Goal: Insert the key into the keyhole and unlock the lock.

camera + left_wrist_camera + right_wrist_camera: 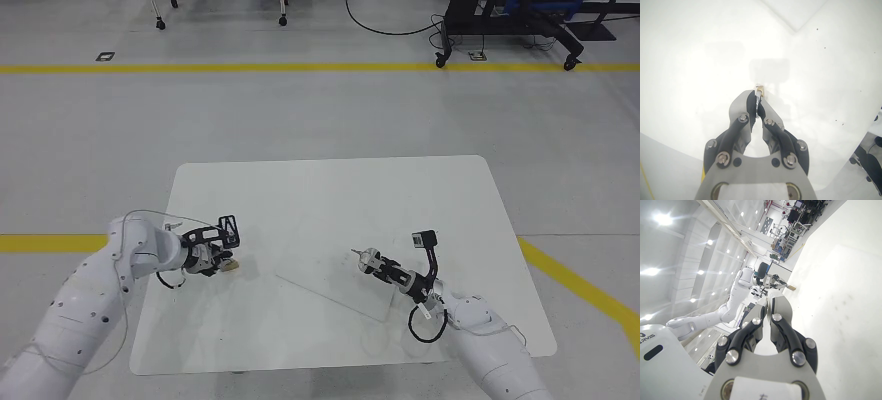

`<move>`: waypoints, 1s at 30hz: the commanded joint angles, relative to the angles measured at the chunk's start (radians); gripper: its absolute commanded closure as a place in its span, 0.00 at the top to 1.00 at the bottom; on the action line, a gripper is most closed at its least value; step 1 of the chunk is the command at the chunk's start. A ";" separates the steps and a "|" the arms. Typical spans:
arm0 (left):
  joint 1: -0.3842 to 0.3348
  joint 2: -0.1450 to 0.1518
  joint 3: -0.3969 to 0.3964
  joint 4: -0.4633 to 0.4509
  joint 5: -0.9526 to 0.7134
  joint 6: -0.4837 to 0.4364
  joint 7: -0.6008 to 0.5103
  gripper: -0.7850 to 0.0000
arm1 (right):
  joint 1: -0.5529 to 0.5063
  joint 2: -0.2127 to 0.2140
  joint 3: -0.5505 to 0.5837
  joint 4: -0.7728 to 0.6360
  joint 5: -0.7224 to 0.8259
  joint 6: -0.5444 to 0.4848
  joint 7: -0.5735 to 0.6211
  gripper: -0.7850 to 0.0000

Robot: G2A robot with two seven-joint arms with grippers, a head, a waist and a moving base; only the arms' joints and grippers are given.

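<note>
Low left gripper (757,98) clamps the silver-shackled brass padlock (761,91) — right gripper (769,299) (pinching a small silver key (357,253)) faces it.

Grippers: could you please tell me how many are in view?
2. The left gripper, near the table's left edge, clamps the padlock by its shackle; the right gripper, nearer the middle, pinches the key.
</note>
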 commanded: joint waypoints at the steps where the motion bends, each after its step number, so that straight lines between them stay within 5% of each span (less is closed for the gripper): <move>1: -0.003 -0.001 0.005 -0.003 0.007 0.008 0.009 0.00 | 0.000 0.000 0.000 0.000 0.000 0.000 0.000 0.00; 11: 0.004 -0.005 0.028 -0.037 0.097 0.103 0.023 0.00 | 0.000 0.000 0.000 0.000 0.000 0.000 0.000 0.00; 15: 0.031 -0.006 0.007 -0.049 0.099 0.227 0.074 0.00 | 0.000 0.000 0.000 0.000 0.000 0.000 0.000 0.00; 20: 0.071 0.005 -0.112 -0.042 -0.094 0.306 0.205 0.00 | 0.000 0.000 0.000 0.000 0.000 0.000 0.000 0.00; 24: 0.128 0.004 -0.188 -0.056 -0.419 0.289 0.277 0.00 | 0.000 0.000 0.000 0.000 0.000 0.000 0.000 0.00; 30: 0.140 0.005 -0.189 -0.080 -0.454 0.277 0.262 0.00 | 0.000 0.000 0.000 0.000 0.000 0.000 0.000 0.00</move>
